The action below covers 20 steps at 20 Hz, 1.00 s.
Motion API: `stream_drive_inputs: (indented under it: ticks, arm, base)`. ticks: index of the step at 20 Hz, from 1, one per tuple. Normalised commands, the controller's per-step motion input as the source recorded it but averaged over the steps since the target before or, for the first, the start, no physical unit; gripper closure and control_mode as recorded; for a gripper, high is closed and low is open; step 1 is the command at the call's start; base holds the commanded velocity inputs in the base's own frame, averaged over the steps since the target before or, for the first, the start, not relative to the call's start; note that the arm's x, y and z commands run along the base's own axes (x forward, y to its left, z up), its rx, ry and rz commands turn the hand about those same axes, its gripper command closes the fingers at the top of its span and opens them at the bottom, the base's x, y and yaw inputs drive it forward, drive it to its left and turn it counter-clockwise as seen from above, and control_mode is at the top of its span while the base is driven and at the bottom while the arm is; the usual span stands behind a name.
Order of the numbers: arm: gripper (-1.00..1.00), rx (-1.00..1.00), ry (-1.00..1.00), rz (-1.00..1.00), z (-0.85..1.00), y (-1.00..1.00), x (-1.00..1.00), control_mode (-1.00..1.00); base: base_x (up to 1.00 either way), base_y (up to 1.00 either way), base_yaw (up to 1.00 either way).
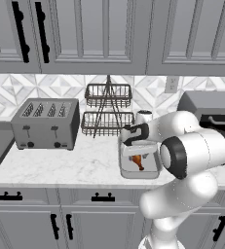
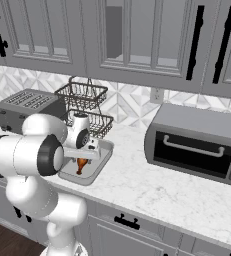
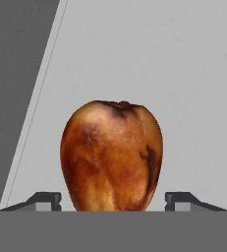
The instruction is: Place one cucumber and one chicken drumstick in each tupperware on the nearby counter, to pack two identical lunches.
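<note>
- Pincer point(image 3: 112, 202) apart over the shallow grey rectangular tupperware point(image 1: 126, 171), dark fingertips point(image 3: 46, 199) clear of the meat on both sides.
- Glossy orange-brown chicken drumstick point(image 3: 111, 157) between those tips, touching neither; seen from the base cameras inside the tupperware point(image 2: 99, 162), under the hand.
- Tupperware on the white marbled table point(image 1: 60, 168), just right of a grey four-slot toaster point(image 1: 46, 124), in front of a two-tier black wire rack point(image 1: 107, 109).
- Dark toaster oven point(image 2: 194, 145) well apart to the right.
</note>
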Motion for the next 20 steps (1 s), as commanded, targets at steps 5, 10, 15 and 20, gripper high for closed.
stream_drive_inputs:
  ticks: [5, 10, 15, 20]
  arm:
    - [-1.0, 0.0, -0.04, 0.0, 0.56, 0.0, -0.15, -1.0]
    - [-1.0, 0.02, -0.1, 0.0, 1.0, -0.02, -0.84, -1.0]
    - [-1.0, 0.0, -0.02, 0.02, 0.9, -0.02, -1.0, -1.0]
    - [-1.0, 0.0, -0.11, 0.01, 0.28, 0.0, -1.0, -1.0]
  base:
    - [0.0, 0.0, 0.0]
    - [0.0, 0.0, 0.0]
    - [0.0, 0.0, 0.0]
    - [0.0, 0.0, 0.0]
